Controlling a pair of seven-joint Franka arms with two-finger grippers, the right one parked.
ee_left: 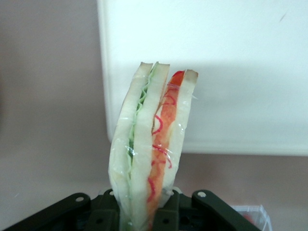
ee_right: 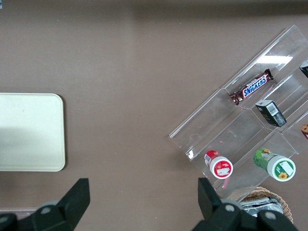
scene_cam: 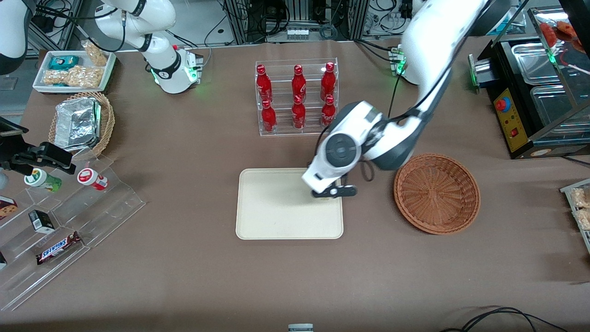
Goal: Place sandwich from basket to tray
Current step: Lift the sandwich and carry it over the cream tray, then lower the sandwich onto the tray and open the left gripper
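In the left wrist view my gripper (ee_left: 147, 211) is shut on the sandwich (ee_left: 151, 149), a plastic-wrapped wedge of white bread with green and red-orange filling, held upright. Its tip hangs over the edge of the cream tray (ee_left: 231, 72). From the front, the gripper (scene_cam: 333, 190) hovers over the tray's (scene_cam: 276, 216) corner nearest the basket, and the arm hides the sandwich. The reddish-brown wicker basket (scene_cam: 437, 193) sits beside the tray, toward the working arm's end, with nothing in it.
A clear rack of red bottles (scene_cam: 297, 97) stands farther from the front camera than the tray. A clear stepped shelf with snacks (scene_cam: 60, 221) and a tan basket holding a foil pack (scene_cam: 80, 122) lie toward the parked arm's end. A black appliance (scene_cam: 530, 92) stands toward the working arm's end.
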